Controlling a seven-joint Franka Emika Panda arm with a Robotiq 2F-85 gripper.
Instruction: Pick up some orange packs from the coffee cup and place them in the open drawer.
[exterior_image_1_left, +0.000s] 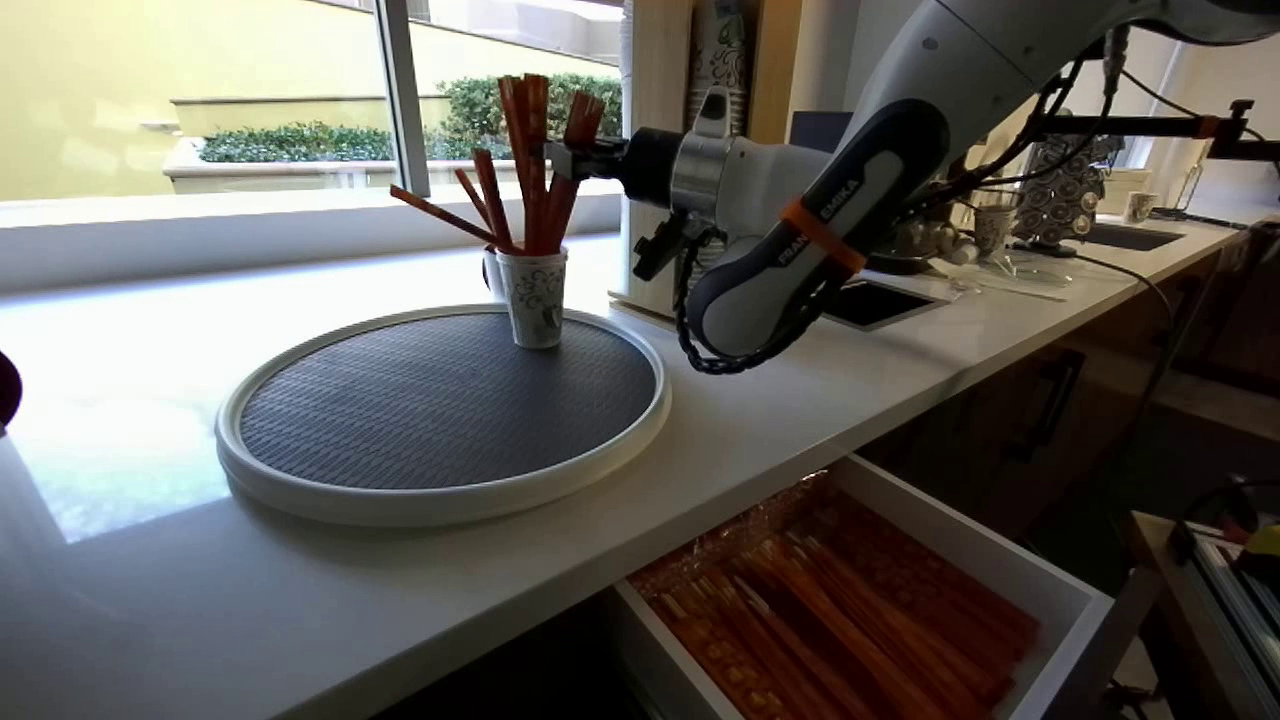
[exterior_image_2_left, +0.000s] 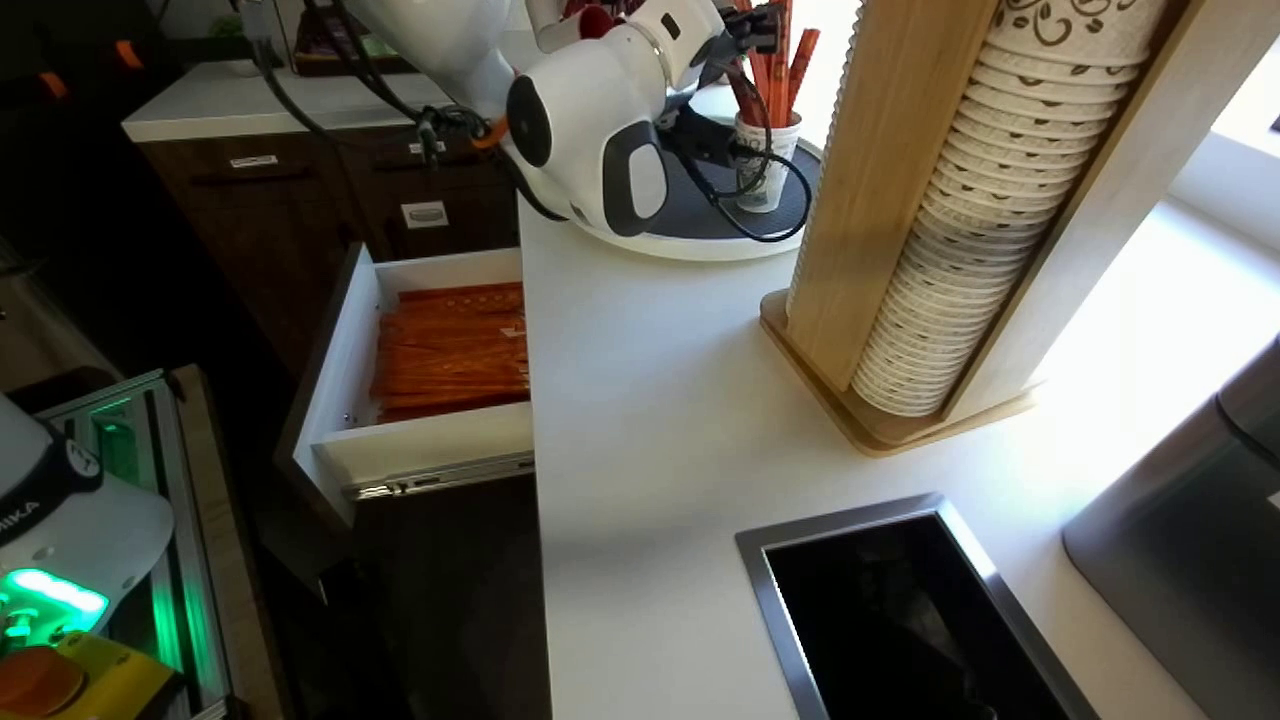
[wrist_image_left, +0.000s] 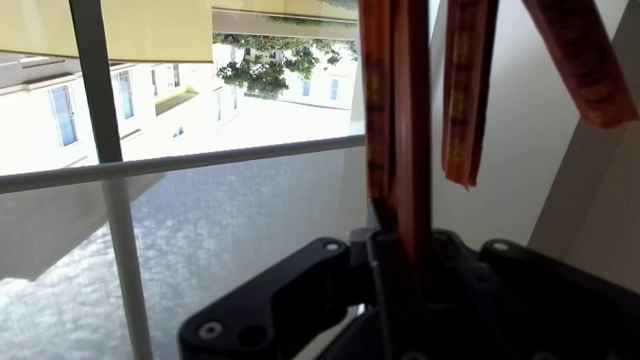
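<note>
free air above drawer (exterior_image_2_left: 430, 440)

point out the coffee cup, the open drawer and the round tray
Coffee cup (exterior_image_1_left: 536, 305), in an exterior view: its patterned side.
Open drawer (exterior_image_2_left: 430, 446), in an exterior view: its side wall, outside.
Round tray (exterior_image_1_left: 430, 400), in an exterior view: its bare grey surface.

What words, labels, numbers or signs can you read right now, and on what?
"FRAN", on the arm cover, beside its orange band.
"EMIKA", on the same arm cover.
"MIKA", cut off at the picture's edge, on the green-lit white unit.
Printing on the orange packs: too blurred to read.
Cabinet labels: too small to read.
</note>
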